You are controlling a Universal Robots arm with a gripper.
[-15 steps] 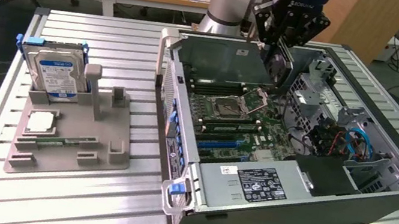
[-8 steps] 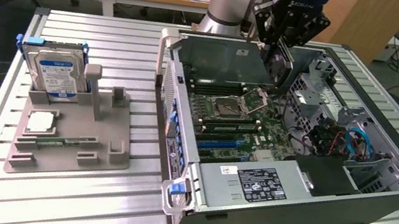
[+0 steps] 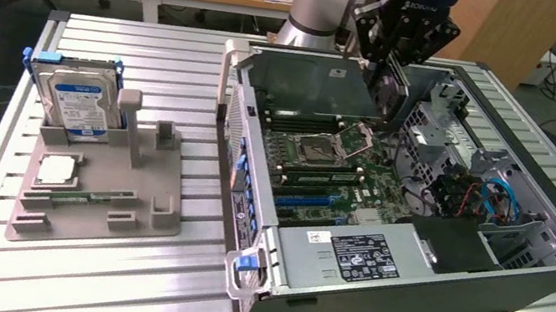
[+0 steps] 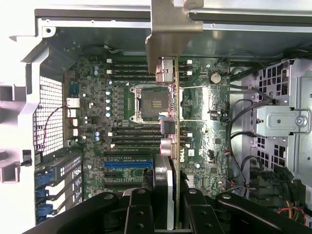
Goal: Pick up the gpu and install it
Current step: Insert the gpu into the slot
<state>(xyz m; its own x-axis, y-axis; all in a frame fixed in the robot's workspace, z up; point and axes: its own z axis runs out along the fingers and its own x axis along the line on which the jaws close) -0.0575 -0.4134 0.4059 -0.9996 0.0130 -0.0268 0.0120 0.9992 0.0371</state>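
My gripper (image 3: 393, 67) hangs over the open computer case (image 3: 533, 250), shut on the gpu (image 3: 392, 99), a thin dark card held on edge above the motherboard (image 3: 332, 173). In the wrist view the gpu (image 4: 174, 126) runs edge-on down the middle from between my fingers (image 4: 139, 207), with its silvery bracket (image 4: 170, 34) at the far end by the case wall. The card floats over the CPU socket (image 4: 152, 103) and the memory slots. The blue expansion slot (image 4: 127, 164) lies off to one side of the card, and the card is not seated in it.
At the exterior view's left, a grey fixture (image 3: 99, 177) holds a silver hard drive (image 3: 81, 102), a CPU chip (image 3: 58, 170) and a green memory stick (image 3: 90, 197). Inside the case are the power supply (image 3: 352, 257), a drive cage (image 4: 282, 119) and loose cables (image 3: 486, 199).
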